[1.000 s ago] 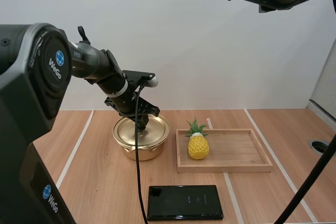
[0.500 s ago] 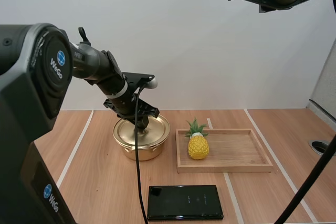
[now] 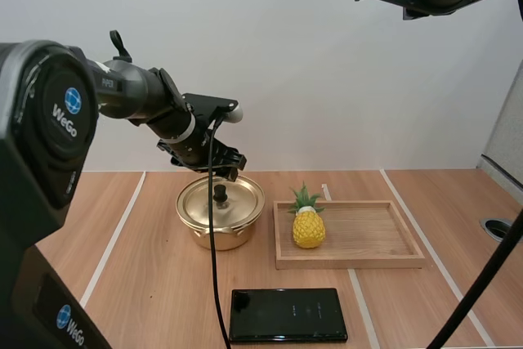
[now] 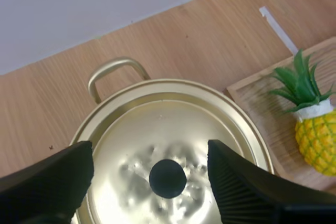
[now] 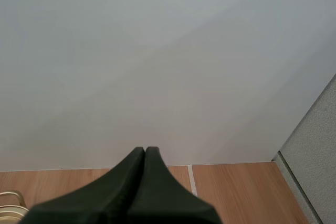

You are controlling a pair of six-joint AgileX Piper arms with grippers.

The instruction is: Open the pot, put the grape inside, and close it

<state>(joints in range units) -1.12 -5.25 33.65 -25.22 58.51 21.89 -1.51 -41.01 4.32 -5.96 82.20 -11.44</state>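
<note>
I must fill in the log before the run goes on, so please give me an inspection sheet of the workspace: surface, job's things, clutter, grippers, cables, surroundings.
Surface: wooden table with white tape lines.
Job's things: gold pot, its lid on it, the black knob free.
Clutter: pineapple lying at the left end of the wooden tray; flat black device near the table's front edge.
Grippers: left gripper open above the lid, one finger to each side of the knob, not touching it; right gripper shut on nothing, held high.
Cables: a black one hanging in front of the pot, another at the lower right.
Surroundings: plain light wall behind the table.
</note>
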